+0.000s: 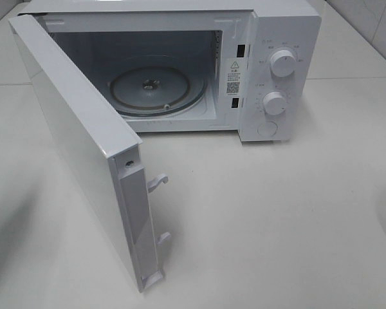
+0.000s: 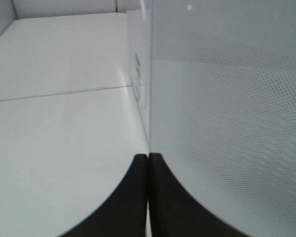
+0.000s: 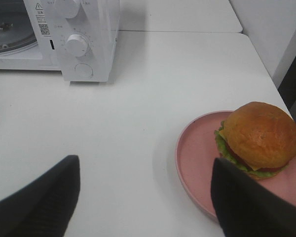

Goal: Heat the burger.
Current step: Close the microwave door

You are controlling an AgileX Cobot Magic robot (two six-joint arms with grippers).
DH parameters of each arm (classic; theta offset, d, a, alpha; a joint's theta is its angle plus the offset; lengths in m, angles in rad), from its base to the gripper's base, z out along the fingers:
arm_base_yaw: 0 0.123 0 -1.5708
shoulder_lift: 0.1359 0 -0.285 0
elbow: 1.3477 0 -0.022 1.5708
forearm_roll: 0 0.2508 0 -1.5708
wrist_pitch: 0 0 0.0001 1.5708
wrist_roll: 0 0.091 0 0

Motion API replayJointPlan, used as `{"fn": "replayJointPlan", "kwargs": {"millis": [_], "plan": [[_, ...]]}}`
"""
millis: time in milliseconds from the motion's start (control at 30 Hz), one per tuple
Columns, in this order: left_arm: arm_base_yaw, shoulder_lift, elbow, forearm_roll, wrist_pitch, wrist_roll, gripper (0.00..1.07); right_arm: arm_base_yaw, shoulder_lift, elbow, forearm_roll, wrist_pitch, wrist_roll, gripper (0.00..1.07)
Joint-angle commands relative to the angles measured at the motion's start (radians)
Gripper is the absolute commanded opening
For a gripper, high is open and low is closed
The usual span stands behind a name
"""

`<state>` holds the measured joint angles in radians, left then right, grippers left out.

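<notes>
Left hand: seen only in its own wrist view, where the two dark fingers lie pressed flat against each other along a thin seam, so the hand is fully closed with nothing between them. Its tips point along the edge of a white panel close beside it; whether they touch that panel cannot be told.

Right hand: seen only in its own wrist view, where the two dark fingers stand wide apart at the near corners, the gap between them bare. It hangs above the table, gripping nothing.

Neither arm appears in the high exterior view.
</notes>
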<state>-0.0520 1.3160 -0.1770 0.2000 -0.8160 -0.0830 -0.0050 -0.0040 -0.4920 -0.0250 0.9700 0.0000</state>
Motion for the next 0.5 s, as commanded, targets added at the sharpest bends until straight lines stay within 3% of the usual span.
{"fn": "replayJointPlan", "kwargs": {"millis": [33,67,133,200,500], "plan": [[0.003,0.085,-0.050,0.126,-0.070,-0.081,0.00,-0.005,-0.029,0.002,0.004,-0.007,0.000,0.73],[0.003,0.085,-0.050,0.126,-0.070,-0.081,0.00,-0.005,-0.029,0.002,0.004,-0.007,0.000,0.73],[0.003,0.151,-0.118,0.248,-0.068,-0.149,0.00,-0.005,-0.029,0.002,0.004,-0.007,0.000,0.73],[0.003,0.173,-0.145,0.286,-0.068,-0.178,0.00,-0.005,-0.029,0.002,0.004,-0.007,0.000,0.73],[-0.023,0.254,-0.222,0.343,-0.063,-0.214,0.00,-0.005,-0.029,0.002,0.004,-0.007,0.000,0.73]]}}
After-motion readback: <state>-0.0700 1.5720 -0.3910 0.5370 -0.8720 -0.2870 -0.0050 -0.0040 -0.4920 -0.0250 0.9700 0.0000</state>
